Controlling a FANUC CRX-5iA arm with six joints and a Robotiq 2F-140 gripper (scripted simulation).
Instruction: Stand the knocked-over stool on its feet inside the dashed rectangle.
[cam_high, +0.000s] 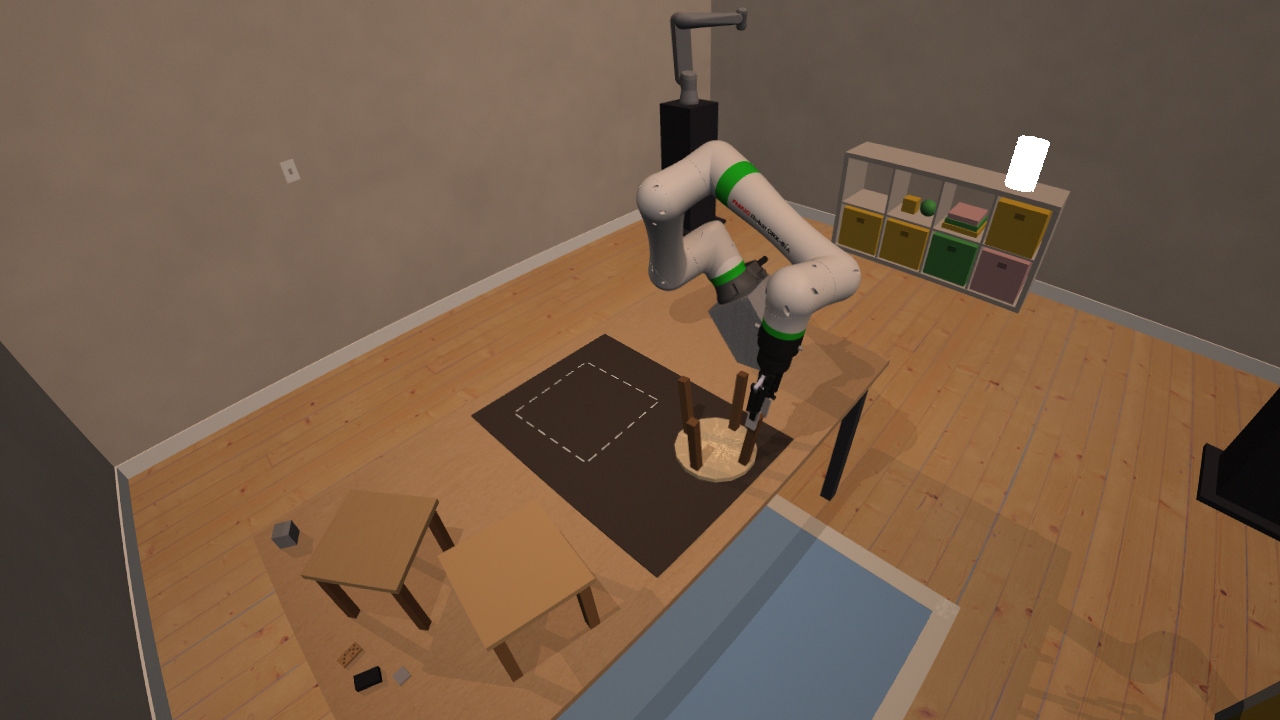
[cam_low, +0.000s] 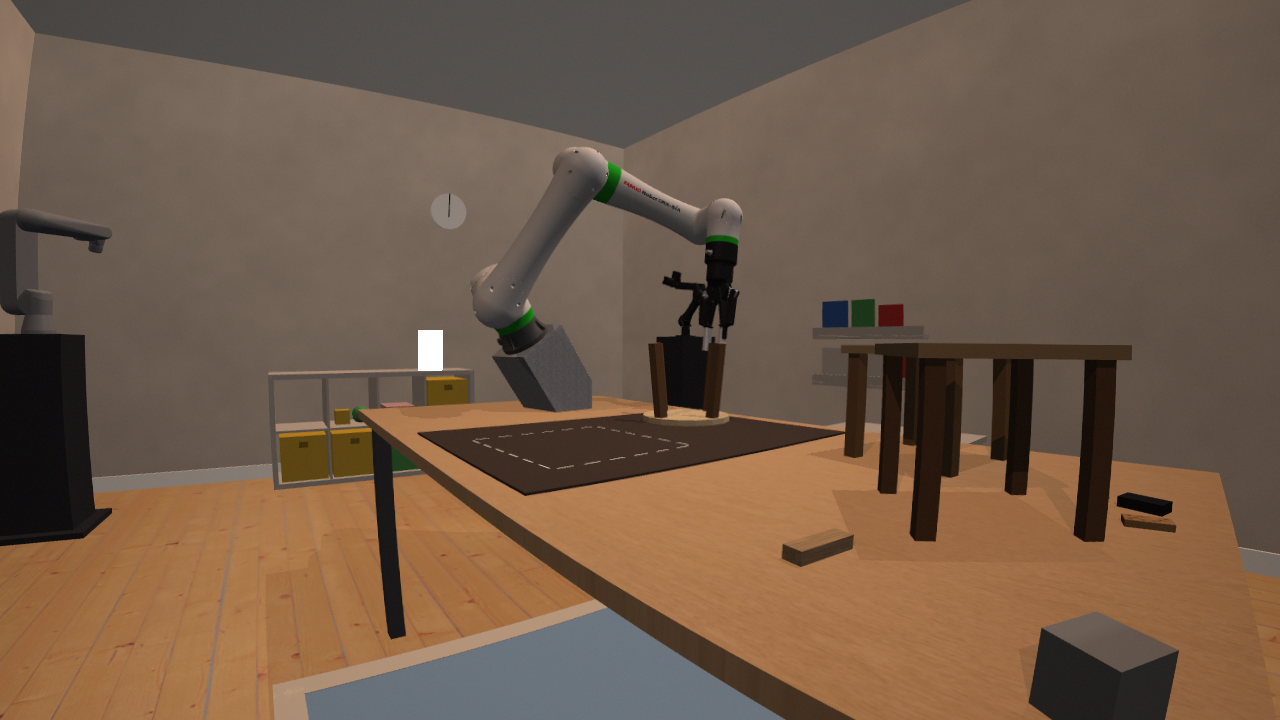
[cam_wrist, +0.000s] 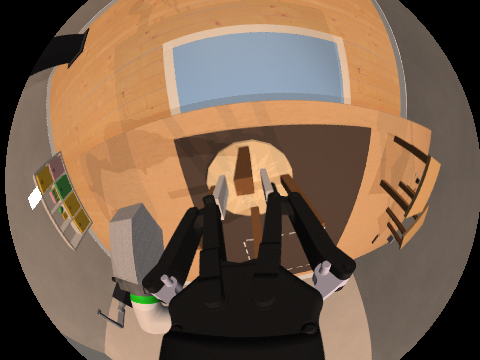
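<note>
Four legs in the air, one stool (cam_high: 715, 450) upside down on the dark mat (cam_high: 572, 465).
Its round seat lies flat on the mat's right part, well outside the dashed rectangle (cam_high: 586, 411) to its left. Over it the tool (cam_wrist: 243, 190) points straight down, fingers partly spread either side of one upright leg (cam_wrist: 244, 170), gripping nothing; whether they touch it I cannot tell. Two small tables (cam_high: 452, 559) stand nearer on the same surface (cam_low: 716, 573).

Two small wooden tables (cam_high: 371, 537) (cam_high: 514, 573) side by side on work table (cam_low: 680, 546). Grey cube (cam_high: 285, 534) near first table. Cubby shelf (cam_high: 948, 223) against wall, coloured bins inside. Wall clock (cam_low: 447, 210) above. Blue rug (cam_high: 769, 617) on plank floor.
</note>
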